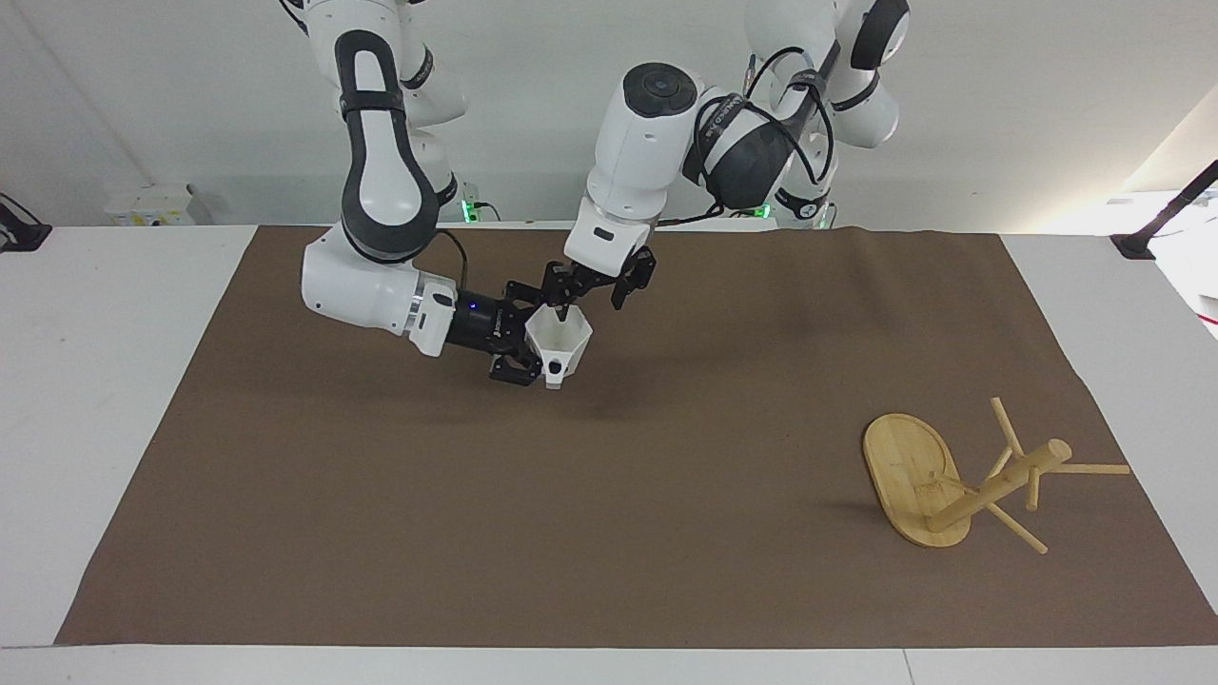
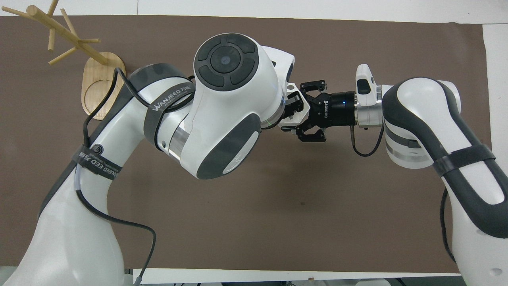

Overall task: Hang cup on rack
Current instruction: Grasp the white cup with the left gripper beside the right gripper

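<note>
My right gripper [image 1: 526, 335] is shut on the white faceted cup [image 1: 561, 344] and holds it mouth up above the brown mat, with the handle on the side away from the robots. My left gripper [image 1: 596, 291] is open right over the cup's rim. One of its fingers [image 1: 559, 297] reaches into the cup's mouth; I cannot tell whether it touches. In the overhead view the left wrist hides most of the cup [image 2: 304, 113]. The bamboo rack [image 1: 999, 480] stands on its oval base toward the left arm's end of the table, farther from the robots than the cup, and it also shows in the overhead view [image 2: 59, 29].
A brown mat [image 1: 476, 533] covers most of the white table [image 1: 95, 381]. The left arm reaches in over the robots' edge of the mat. A black clamp [image 1: 1156, 228] sits at the table's corner near the left arm's base.
</note>
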